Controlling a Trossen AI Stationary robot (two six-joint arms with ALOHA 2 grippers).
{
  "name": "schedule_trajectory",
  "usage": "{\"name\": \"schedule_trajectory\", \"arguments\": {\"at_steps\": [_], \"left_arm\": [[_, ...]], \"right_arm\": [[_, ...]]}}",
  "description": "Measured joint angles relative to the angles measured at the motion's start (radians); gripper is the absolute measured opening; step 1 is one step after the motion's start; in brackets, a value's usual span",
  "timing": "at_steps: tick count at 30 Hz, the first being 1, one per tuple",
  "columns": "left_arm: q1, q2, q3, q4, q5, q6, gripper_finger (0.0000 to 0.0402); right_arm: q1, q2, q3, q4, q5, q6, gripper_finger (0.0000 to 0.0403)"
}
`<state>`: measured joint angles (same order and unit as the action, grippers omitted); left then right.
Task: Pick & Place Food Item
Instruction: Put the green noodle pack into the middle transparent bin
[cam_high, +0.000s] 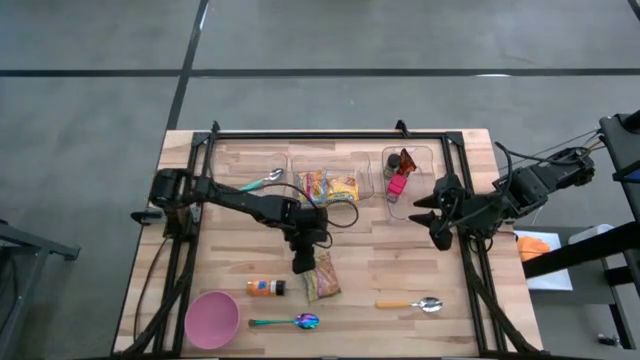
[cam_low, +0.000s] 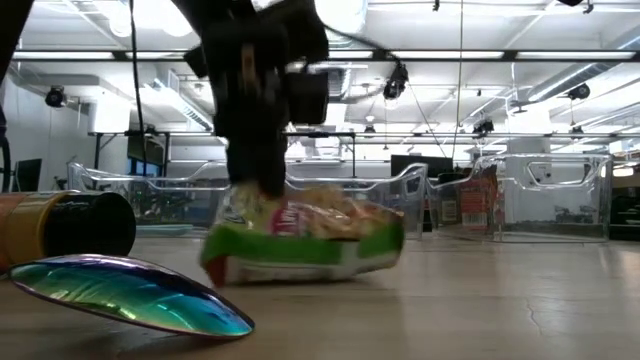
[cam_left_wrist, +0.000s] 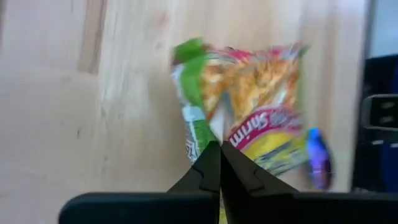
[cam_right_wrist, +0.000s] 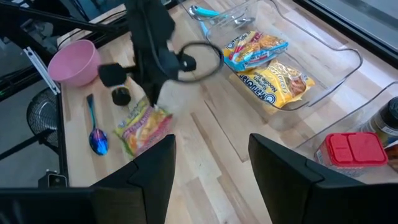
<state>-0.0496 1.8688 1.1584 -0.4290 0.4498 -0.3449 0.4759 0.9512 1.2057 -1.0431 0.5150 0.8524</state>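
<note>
The left gripper (cam_high: 304, 263) is clamped on the edge of the snack bag (cam_high: 322, 277), which lies on the table (cam_high: 400, 270) at six o'clock from centre — grasp made, lift and placing left. The right gripper (cam_high: 437, 222) waits half open, empty, at three o'clock.

- I see the snack packet (cam_high: 323, 277) lying flat on the wooden table, at about 6 o'clock from the table's centre, its long side running roughly 12 to 6.
- My left wrist view shows the packet's (cam_left_wrist: 249, 112) print: a green band along one side, orange-yellow food pictured in the middle, a red and yellow label with white lettering.
- From table height I see the packet (cam_low: 305, 240) puffed, with its green edge lowest against the wood and one end raised slightly.
- In my right wrist view, the packet (cam_right_wrist: 144, 129) lies crumpled on the boards.
</note>
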Motion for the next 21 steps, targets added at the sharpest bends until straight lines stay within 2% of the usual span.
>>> {"name": "schedule_trajectory", "arguments": {"at_steps": [9, 12, 21], "left_arm": [[0.010, -0.203, 0.001, 0.029, -0.054, -0.057, 0.0001], [0.011, -0.256, 0.001, 0.036, -0.104, -0.075, 0.0001], [0.054, -0.310, 0.053, 0.022, -0.198, -0.135, 0.0000]], "right_arm": [[0.000, 0.000, -0.018, 0.001, 0.000, 0.000, 0.0201], [0.000, 0.000, -0.029, 0.003, 0.001, 0.002, 0.0201], [0.000, 0.000, -0.038, 0.008, 0.009, 0.009, 0.0201]]}}
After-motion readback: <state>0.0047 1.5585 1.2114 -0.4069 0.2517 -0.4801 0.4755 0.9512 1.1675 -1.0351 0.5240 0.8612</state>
